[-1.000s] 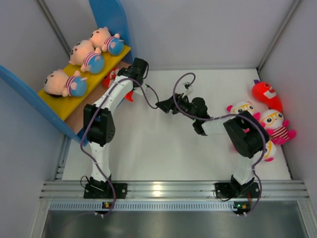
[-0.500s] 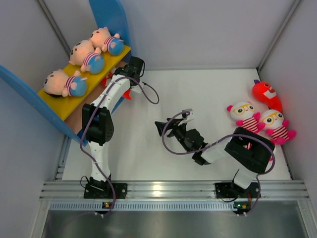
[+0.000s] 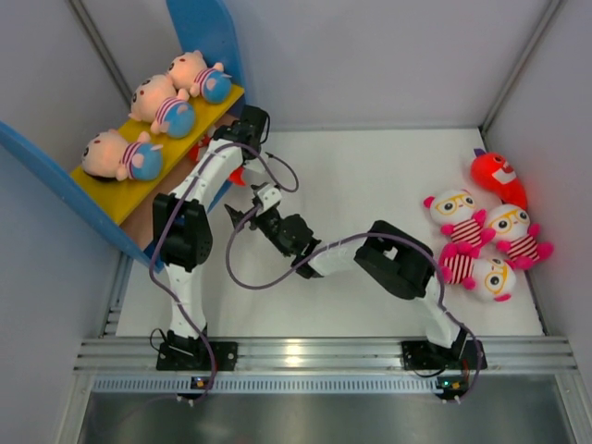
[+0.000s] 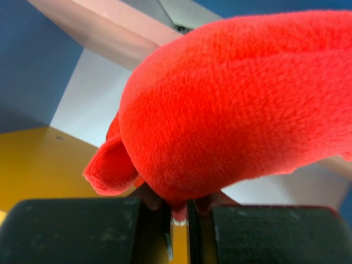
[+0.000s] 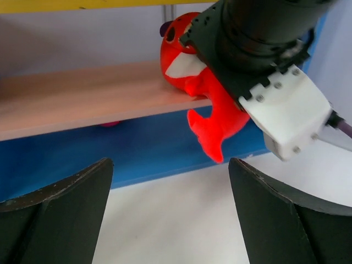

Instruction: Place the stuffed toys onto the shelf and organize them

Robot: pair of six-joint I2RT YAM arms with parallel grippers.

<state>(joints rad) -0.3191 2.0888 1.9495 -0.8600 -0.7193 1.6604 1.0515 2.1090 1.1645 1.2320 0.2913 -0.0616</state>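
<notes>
**Item:** red creature [image 5: 204, 82], plush. It was bright red, with a dark eye and a white mouth patch. In the left wrist view it was a mass of red pile filling most of the frame.

**Location:** front edge of the tan lower board [image 5: 66, 104] of the shelf [image 3: 209, 37], beneath the yellow upper board [image 3: 98, 194].

**Attitude:** long axis near upright and leaning. The head was up at the board and the pointed tail hung past the edge over the blue panel.

**Hold:** left gripper [image 4: 179, 213] was pinched on a fold of its underside.

**Upper board:** three peach dolls [image 3: 162, 104] in striped shirts and blue pants lay in a row, feet toward the table [image 3: 370, 166].

**Table, right side:** three white owls [image 3: 511, 227] and a second red creature [image 3: 495, 176] were clustered by the wall.

**Right gripper** [image 5: 170, 214]: fingers were spread wide with nothing between them, facing the shelf near the held toy and apart from it.

**Change:** a second before, this gripper stood at mid-table. It had since swung across to the shelf with its fingers parted further. The third owl, mostly covered by that arm before, lay exposed.
</notes>
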